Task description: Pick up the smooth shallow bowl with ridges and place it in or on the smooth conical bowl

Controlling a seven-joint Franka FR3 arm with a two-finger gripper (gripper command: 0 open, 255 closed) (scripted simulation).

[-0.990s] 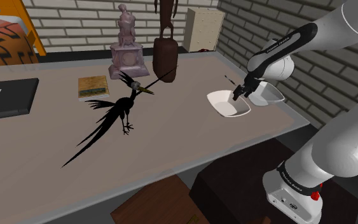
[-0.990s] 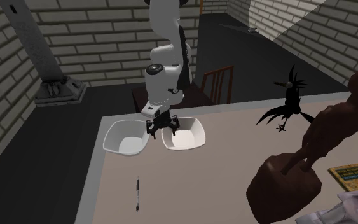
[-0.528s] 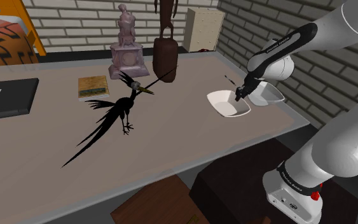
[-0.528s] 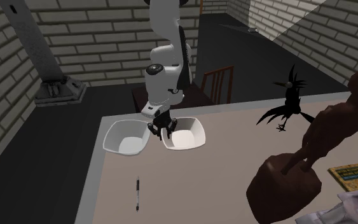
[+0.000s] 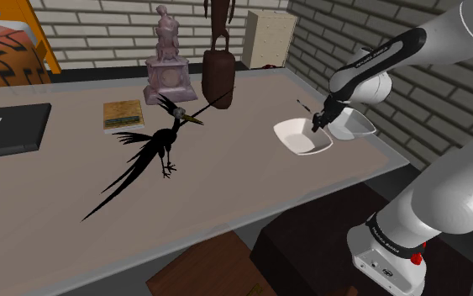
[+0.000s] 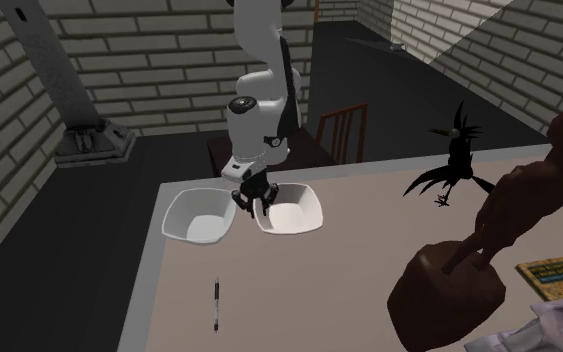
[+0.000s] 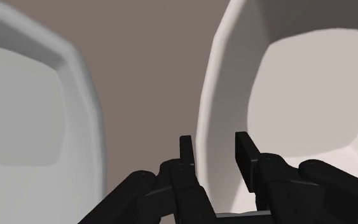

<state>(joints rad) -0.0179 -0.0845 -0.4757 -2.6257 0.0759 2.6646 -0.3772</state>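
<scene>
Two pale bowls stand side by side near the table's corner. The whiter, shallow bowl [image 5: 297, 136] [image 6: 291, 212] [image 7: 311, 95] has my gripper [image 5: 317, 126] [image 6: 254, 207] [image 7: 214, 149] shut on the side of its rim that faces the other bowl. That rim passes between the two black fingers in the wrist view. The greyer bowl [image 5: 354, 124] [image 6: 199, 215] [image 7: 18, 114] sits just beside the fingers, partly behind the hand in the shoulder view. Both bowls appear to rest on the table [image 6: 299, 290].
A black pen [image 6: 216, 303] [image 5: 303, 106] lies near the bowls. A black bird figure [image 5: 155, 151] [image 6: 449, 170], a brown statue [image 5: 218, 76], a stone-coloured statuette [image 5: 168, 63] and a book [image 5: 123, 113] stand farther along. A chair [image 6: 341, 130] stands by the table's edge.
The fingers stood wide apart over the two bowls' rims a second ago; they have closed onto the whiter bowl's rim. The bowls have hardly shifted.
</scene>
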